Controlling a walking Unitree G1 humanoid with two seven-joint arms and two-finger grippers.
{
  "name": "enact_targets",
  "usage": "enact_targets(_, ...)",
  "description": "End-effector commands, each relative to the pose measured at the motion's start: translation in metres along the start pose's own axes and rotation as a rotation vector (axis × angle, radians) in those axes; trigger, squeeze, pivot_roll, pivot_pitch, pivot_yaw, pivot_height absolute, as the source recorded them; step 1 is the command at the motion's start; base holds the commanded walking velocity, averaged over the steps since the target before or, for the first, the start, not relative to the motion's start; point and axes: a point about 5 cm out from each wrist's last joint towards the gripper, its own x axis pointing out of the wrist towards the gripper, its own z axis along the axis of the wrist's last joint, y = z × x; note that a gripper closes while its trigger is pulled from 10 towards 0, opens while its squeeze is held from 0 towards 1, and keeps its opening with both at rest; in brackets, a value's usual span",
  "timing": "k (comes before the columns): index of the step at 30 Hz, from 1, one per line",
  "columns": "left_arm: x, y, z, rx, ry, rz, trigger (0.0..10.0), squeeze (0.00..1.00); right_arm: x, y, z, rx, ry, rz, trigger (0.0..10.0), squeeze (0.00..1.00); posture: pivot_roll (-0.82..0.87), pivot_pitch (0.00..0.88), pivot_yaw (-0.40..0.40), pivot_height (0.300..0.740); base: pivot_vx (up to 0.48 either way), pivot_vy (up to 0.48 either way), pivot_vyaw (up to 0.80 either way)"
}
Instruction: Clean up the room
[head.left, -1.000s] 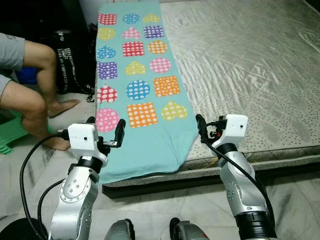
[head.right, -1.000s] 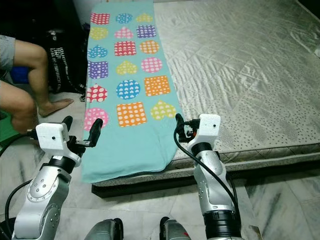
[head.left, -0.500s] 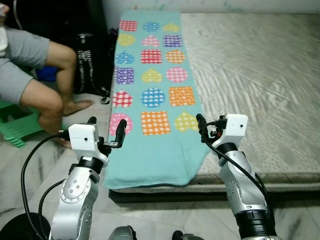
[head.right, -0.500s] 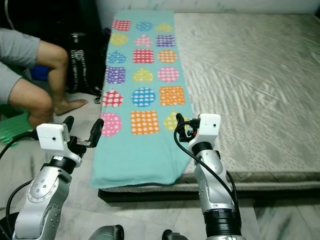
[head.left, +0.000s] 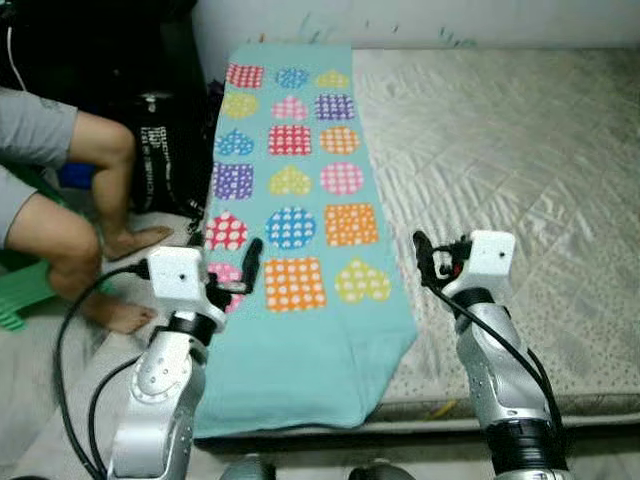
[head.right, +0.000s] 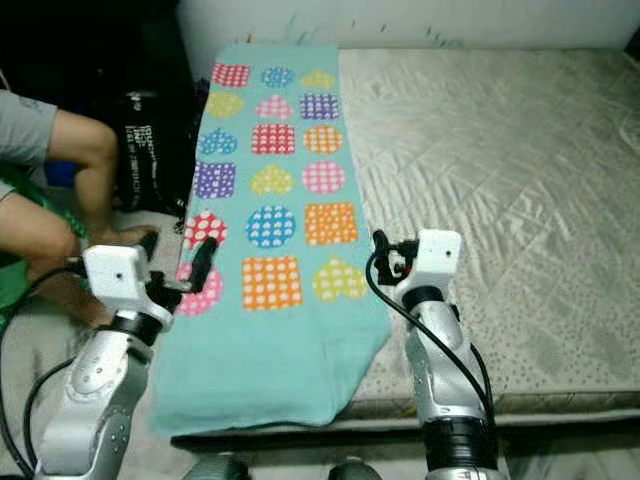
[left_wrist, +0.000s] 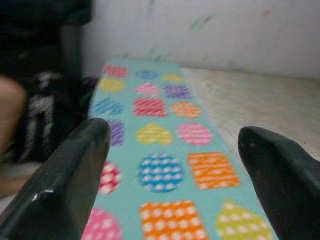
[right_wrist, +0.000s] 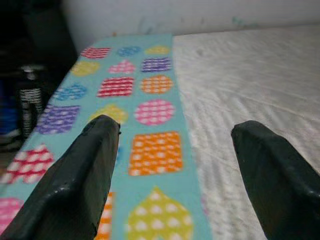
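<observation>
The turquoise blanket (head.left: 300, 250) is your job here. It lies flat in a long strip along the left edge of the mattress (head.left: 520, 170), printed with dotted hearts, squares and circles, and its near end spills over the front edge of the bed toward the floor.

Expect it to be soft, light and limp. It will sag and fold wherever you lift it, and it should slide easily on the quilted cover. Nothing about it looks fragile, so a firm pinch is safe. One pinch will only bunch it up, so take it with both claws.

The best places to take hold look like the two near corners, where the hem hangs free off the mattress. There a finger can slip beneath the cloth; on the flat part you would be pinching against the bed.

Your left claw (head.left: 228, 272) hovers over the blanket's left edge near the pink patch, fingers spread apart and holding nothing. Your right claw (head.left: 432, 262) hangs just off the blanket's right edge above bare mattress, also spread wide and empty.

Beside the bed on the left, a person (head.left: 60, 200) sits with bare feet on the floor, close to your left arm, in front of a dark bag (head.left: 160, 140). Keep your swing clear of them.
</observation>
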Motion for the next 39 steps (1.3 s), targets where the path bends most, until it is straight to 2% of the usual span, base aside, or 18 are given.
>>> enact_targets(1,-0.004,0.002,-0.005,0.007,0.024,0.012,10.0,0.00,-0.003,-0.001,-0.005,-0.005,0.018,0.002,10.0,0.00,0.11,0.181,0.015,0.740,0.000,0.000,0.00)
enact_targets(9,-0.004,0.002,-0.004,0.010,0.023,0.016,10.0,0.00,-0.003,-0.002,-0.005,-0.009,0.016,0.000,10.0,0.00,0.11,0.187,0.012,0.740,0.000,0.000,0.00)
enact_targets(15,-0.010,0.008,-0.010,0.042,0.053,0.026,10.0,0.00,-0.003,0.001,-0.005,0.001,0.024,0.032,10.0,0.00,0.11,0.197,0.008,0.740,0.000,0.000,0.00)
enact_targets(21,-0.016,0.018,-0.008,0.062,0.055,0.052,10.0,0.00,-0.009,0.006,-0.009,0.004,0.042,0.068,10.0,0.00,0.12,0.226,-0.001,0.740,0.000,0.000,0.00)
enact_targets(28,-0.020,0.018,-0.010,0.063,0.060,0.064,10.0,0.00,-0.014,0.008,-0.012,-0.003,0.057,0.090,10.0,0.00,0.11,0.239,-0.009,0.740,0.000,0.000,0.00)
enact_targets(34,-0.019,0.015,-0.010,0.056,0.060,0.060,10.0,0.00,-0.014,0.008,-0.011,-0.008,0.059,0.098,10.0,0.00,0.11,0.242,-0.011,0.713,0.000,0.000,0.00)
enact_targets(39,-0.019,0.014,-0.010,0.055,0.058,0.053,10.0,0.00,-0.015,0.010,-0.012,-0.012,0.067,0.114,10.0,0.00,0.11,0.246,-0.015,0.673,0.000,0.000,0.00)
